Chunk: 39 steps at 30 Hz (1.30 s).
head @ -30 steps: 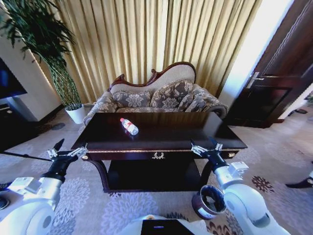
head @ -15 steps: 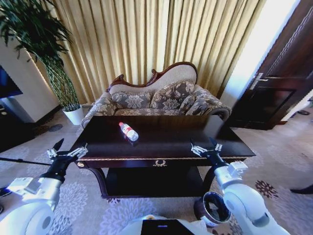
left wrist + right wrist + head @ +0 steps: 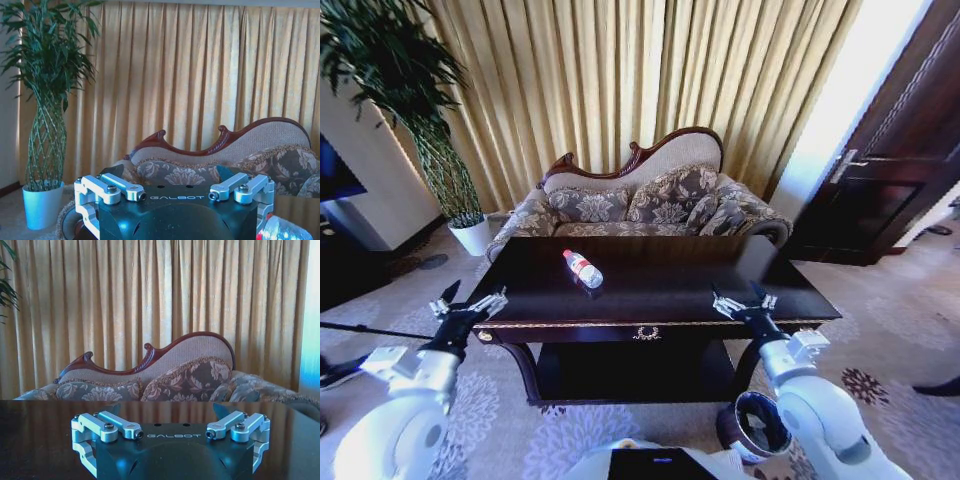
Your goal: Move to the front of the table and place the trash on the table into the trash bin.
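One small bottle (image 3: 584,268) lies on the dark table (image 3: 660,290), left of the middle. The trash bin (image 3: 754,424) sits on the floor by the table's right leg; it looks empty, though that is hard to see. The left gripper (image 3: 472,303) and right gripper (image 3: 741,300) hover open at the table's front corners, holding nothing.

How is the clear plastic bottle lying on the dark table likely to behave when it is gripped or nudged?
The small clear plastic bottle with a red cap lies on its side on the glossy dark wooden table, so a nudge would probably roll it. It looks thin-walled and likely light, so a firm squeeze may dent it. The smooth plastic could slip.
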Available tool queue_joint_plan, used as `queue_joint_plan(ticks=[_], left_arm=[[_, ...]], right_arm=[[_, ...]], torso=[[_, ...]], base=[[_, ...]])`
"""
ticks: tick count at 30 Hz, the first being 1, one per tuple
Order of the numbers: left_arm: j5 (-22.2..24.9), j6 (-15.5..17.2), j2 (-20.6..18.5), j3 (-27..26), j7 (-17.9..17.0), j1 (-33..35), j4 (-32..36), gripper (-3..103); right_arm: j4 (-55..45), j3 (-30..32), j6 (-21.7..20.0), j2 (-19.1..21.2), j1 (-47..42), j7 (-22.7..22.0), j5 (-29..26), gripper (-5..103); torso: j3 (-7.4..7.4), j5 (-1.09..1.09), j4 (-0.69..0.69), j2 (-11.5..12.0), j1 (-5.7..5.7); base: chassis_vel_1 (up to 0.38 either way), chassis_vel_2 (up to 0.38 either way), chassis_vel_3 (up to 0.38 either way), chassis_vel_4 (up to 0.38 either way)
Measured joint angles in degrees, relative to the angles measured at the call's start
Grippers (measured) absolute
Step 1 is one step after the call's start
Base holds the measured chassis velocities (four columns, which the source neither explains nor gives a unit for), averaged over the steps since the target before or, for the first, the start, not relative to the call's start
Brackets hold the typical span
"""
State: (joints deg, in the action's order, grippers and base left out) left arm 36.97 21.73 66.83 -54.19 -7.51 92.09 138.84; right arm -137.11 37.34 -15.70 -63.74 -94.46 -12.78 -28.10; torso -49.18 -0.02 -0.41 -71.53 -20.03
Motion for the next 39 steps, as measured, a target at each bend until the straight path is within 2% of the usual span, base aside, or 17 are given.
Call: queue_joint_plan(ticks=[1,2,3,6,7,9,11,15,16,17,20,22,23,26,28,32,39], left_arm=[[0.58,0.61,-0.70,0.13,-0.93,-0.72,-0.21,100],[2.34,2.64,-3.07,0.84,-4.50,-3.37,-0.91,100],[2.34,2.64,-3.07,0.84,-4.50,-3.37,-0.91,100],[6.75,7.45,-8.78,4.14,-14.45,-10.13,-2.95,100],[6.75,7.45,-8.78,4.14,-14.45,-10.13,-2.95,100],[12.07,10.79,-12.01,6.54,-19.58,-14.89,-4.39,100],[13.69,11.53,-12.76,7.58,-20.98,-16.39,-5.15,100],[17.89,13.14,-13.95,14.94,-26.17,-23.24,-9.63,100],[18.42,13.24,-13.82,18.81,-29.05,-26.71,-11.59,100],[18.42,13.24,-13.82,18.81,-29.05,-26.71,-11.59,100],[18.66,13.24,-12.63,25.18,-32.89,-33.13,-14.80,100],[18.69,13.25,-12.37,26.11,-33.42,-33.98,-15.18,100],[18.78,13.25,-10.99,30.79,-35.98,-37.78,-17.03,100],[18.83,13.20,-8.71,38.25,-39.33,-42.22,-20.17,100],[18.85,13.18,-8.33,39.46,-39.89,-42.98,-20.77,100],[19.82,12.66,-5.32,48.84,-44.72,-49.61,-25.56,100],[21.83,11.60,-2.57,56.55,-49.96,-56.66,-29.57,100]], right_arm=[[-0.06,-0.23,-0.02,-0.09,-0.08,-0.12,-0.01,100],[-0.30,-0.80,-0.11,-0.30,-0.20,-0.33,0.12,100],[-0.30,-0.80,-0.11,-0.30,-0.20,-0.33,0.12,100],[-0.32,-1.41,-0.38,-0.46,0.29,-0.39,0.37,100],[-0.32,-1.41,-0.38,-0.46,0.29,-0.39,0.37,100],[0.16,-1.77,-0.46,-0.65,0.69,-0.40,0.83,100],[0.26,-1.78,-0.46,-0.95,0.65,-0.40,1.07,100],[0.67,-1.58,-0.16,-2.24,-0.41,-0.39,2.09,100],[0.93,-1.48,0.17,-2.37,-0.67,-0.39,2.36,100],[0.93,-1.48,0.17,-2.37,-0.67,-0.39,2.36,100],[1.38,-1.36,0.54,-2.53,-0.61,-0.38,2.76,100],[1.44,-1.36,0.54,-2.59,-0.54,-0.38,2.79,100],[1.55,-1.30,0.59,-2.81,-0.17,-0.38,2.94,100],[1.57,-1.03,0.60,-2.99,0.01,-0.39,2.98,100],[1.57,-0.94,0.60,-3.00,0.03,-0.39,2.98,100],[2.70,-0.34,1.06,-2.86,0.49,-0.37,3.05,100],[5.90,-0.53,2.10,-3.30,1.28,-0.06,3.07,100]], torso=[[0.00,0.01,-0.01,0.00,0.00],[0.00,0.00,-0.01,0.00,0.00],[0.00,0.00,-0.01,0.00,0.00],[0.00,-0.02,-0.03,0.00,0.00],[0.00,-0.02,-0.03,0.00,0.00],[0.00,0.01,-0.01,0.01,-0.01],[0.00,0.01,-0.01,0.01,-0.02],[0.00,0.01,-0.01,0.00,-0.01],[0.00,-0.02,-0.02,0.00,-0.01],[0.00,-0.02,-0.02,0.00,-0.01],[-0.01,0.03,-0.02,0.01,-0.02],[0.00,0.01,-0.02,0.01,-0.02],[-0.01,0.02,-0.02,0.01,-0.02],[0.00,0.00,-0.01,0.01,-0.01],[0.00,0.01,-0.02,0.01,-0.01],[0.00,0.02,-0.02,0.01,-0.01],[0.00,0.02,-0.02,0.01,-0.01]], base=[[0.000,0.000,0.000,0.000],[0.000,0.000,0.000,0.000],[0.000,0.000,0.000,0.000],[0.000,0.000,0.000,0.000],[0.000,0.000,0.000,0.000],[0.000,0.000,0.000,0.000],[0.000,0.000,0.000,0.000],[0.000,0.000,0.000,0.000],[0.000,0.000,0.000,0.000],[0.000,0.000,0.000,0.000],[0.000,0.000,0.000,0.000],[0.000,0.000,0.000,0.000],[0.000,0.000,0.000,0.000],[0.000,0.000,0.000,0.000],[0.000,0.000,0.000,0.000],[0.000,0.000,0.000,0.000],[0.000,0.000,0.000,0.000]])
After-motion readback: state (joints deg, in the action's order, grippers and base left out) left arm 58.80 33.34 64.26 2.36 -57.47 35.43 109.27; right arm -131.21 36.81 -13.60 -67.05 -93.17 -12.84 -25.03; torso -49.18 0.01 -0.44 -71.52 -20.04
